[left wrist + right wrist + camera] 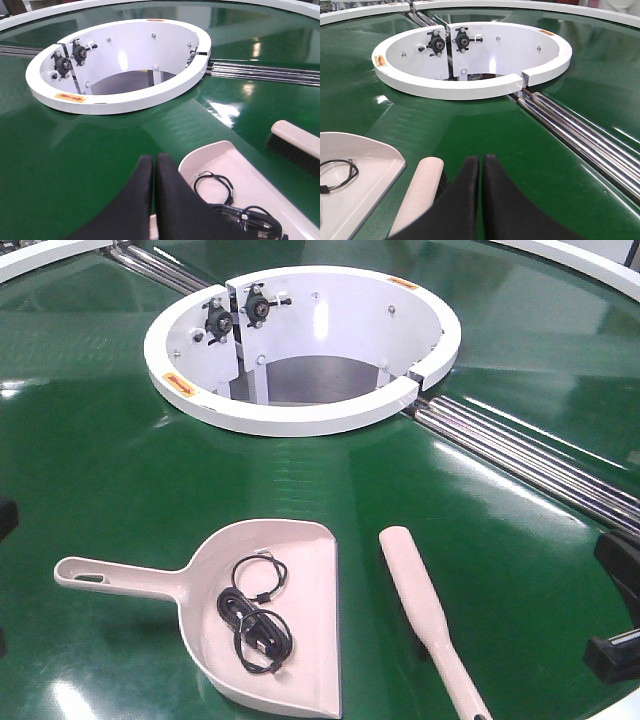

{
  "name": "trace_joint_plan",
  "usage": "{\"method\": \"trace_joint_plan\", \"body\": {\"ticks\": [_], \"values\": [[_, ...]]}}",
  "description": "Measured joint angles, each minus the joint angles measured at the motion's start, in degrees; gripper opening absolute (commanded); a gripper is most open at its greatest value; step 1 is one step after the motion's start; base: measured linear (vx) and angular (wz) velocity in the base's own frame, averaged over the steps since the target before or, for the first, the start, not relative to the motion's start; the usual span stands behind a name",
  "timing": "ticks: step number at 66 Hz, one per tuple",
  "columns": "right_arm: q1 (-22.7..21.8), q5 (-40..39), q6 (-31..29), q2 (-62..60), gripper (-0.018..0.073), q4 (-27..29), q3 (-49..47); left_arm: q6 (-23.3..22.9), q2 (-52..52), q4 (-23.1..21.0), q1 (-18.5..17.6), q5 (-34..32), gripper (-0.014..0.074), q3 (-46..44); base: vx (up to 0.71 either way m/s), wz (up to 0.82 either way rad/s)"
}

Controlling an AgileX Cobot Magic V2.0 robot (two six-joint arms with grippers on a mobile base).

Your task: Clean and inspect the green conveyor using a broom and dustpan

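- The green conveyor (120, 470) at the centre of the frame looks like smooth, glossy rubbery sheet, throwing bright white glare from the lights; the wrist views show a faint fine ribbing in its sheen.
- The white hub ring (300, 420), upper middle, looks painted and semi-gloss, with small metal bolt heads.
- The silver rollers (530, 465), at right, are polished metal, mirror-bright.
- The dustpan (290, 540), lower centre, is pale smooth plastic with a soft satin shine.
- The coiled black cable (255, 620) inside it looks like matt rubber or plastic.
- The broom (420, 600), lower right, is the same smooth satin plastic; its dark bristles (295, 152) look coarse and matt.
- The grippers' black fingers (495, 200) look matt.
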Motion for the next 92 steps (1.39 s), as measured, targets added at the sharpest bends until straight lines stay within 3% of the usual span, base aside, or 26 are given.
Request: {"method": "trace_joint_plan", "body": {"ticks": [47,54,60,71,92], "values": [[0.0,-0.1,0.0,0.0,-0.0005,0.0,0.0,0.0,-3.8,0.0,0.0,-0.6,-0.0023,2.2,0.0,0.0],[0.0,-0.1,0.0,0.0,-0.0005,0.0,0.0,-0.3,-4.1,3.1,0.0,-0.6,-0.0023,2.2,0.0,0.0],[0.0,-0.1,0.0,0.0,-0.0005,0.0,0.0,-5.4,-5.8,7.3,0.2,-1.5,-0.0023,3.5,0.0,0.0],[0.0,-0.1,0.0,0.0,-0.0005,0.0,0.0,-16.4,-11.6,12.8,4.7,-3.2,-0.0023,9.0,0.0,0.0],[0.0,-0.1,-0.1,0.0,-0.0005,0.0,0.0,-18.3,-25.2,13.3,17.5,-4.0,-0.0023,22.3,0.0,0.0]]}}
